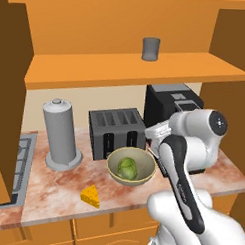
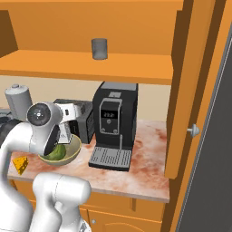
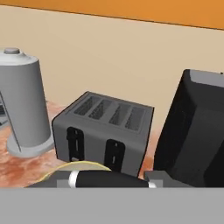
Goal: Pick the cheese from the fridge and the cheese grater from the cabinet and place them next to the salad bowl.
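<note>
The silver cheese grater point(image 1: 155, 130) hangs just above the right rim of the salad bowl point(image 1: 110, 163), in front of the toaster. My gripper point(image 1: 160, 138) is shut on it. In the hand view its dark handle point(image 3: 109, 178) lies across the bottom and my fingertips show at its ends, with the bowl's rim point(image 3: 87, 164) beneath. The right base view shows the grater point(image 2: 67, 115) over the bowl point(image 2: 77, 146). A lettuce head point(image 1: 127, 167) lies in the bowl. The cheese point(image 1: 91, 196) sits on the counter front-left of the bowl, also seen as a wedge point(image 2: 20, 164). The cabinet shelf point(image 1: 96, 68) holds only a dark grey cup point(image 1: 151, 49).
A grey toaster point(image 1: 116, 130) stands behind the bowl, a black coffee machine point(image 1: 172, 103) to its right and a tall grey canister point(image 1: 60, 135) to its left. A stove edge point(image 1: 15, 161) lies at far left. The fridge's dark grey side point(image 2: 215, 149) fills the right edge.
</note>
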You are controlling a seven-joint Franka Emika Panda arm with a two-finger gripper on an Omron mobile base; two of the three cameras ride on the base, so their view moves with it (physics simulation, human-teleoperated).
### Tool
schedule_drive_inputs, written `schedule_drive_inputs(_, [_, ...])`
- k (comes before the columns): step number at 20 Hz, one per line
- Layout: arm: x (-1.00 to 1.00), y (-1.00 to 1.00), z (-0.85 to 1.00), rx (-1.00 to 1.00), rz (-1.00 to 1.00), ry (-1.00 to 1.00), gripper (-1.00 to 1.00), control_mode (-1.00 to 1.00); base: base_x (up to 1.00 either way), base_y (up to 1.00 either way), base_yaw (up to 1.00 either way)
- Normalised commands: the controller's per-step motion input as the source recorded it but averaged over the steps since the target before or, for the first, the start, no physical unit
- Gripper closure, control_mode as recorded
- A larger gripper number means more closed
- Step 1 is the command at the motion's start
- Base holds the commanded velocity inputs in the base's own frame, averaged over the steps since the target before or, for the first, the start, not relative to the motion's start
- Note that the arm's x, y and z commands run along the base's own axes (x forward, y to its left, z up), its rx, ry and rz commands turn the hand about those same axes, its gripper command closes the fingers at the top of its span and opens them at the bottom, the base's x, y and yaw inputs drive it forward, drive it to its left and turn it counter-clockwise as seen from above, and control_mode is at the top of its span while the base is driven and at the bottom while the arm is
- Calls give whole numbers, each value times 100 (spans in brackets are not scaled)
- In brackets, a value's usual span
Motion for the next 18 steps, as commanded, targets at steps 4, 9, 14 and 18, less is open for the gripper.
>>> schedule_drive_inputs(4, [0, 78, -24, 0, 0, 1, 100, -100, 0, 0, 0])
schedule_drive_inputs(9, [0, 85, -28, 0, 0, 0, 100, -100, 0, 0, 0])
schedule_drive_inputs(14, [0, 85, -34, 0, 0, 0, 100, -100, 0, 0, 0])
schedule_drive_inputs(18, [1, 77, -23, 0, 0, 0, 100, -100, 0, 0, 0])
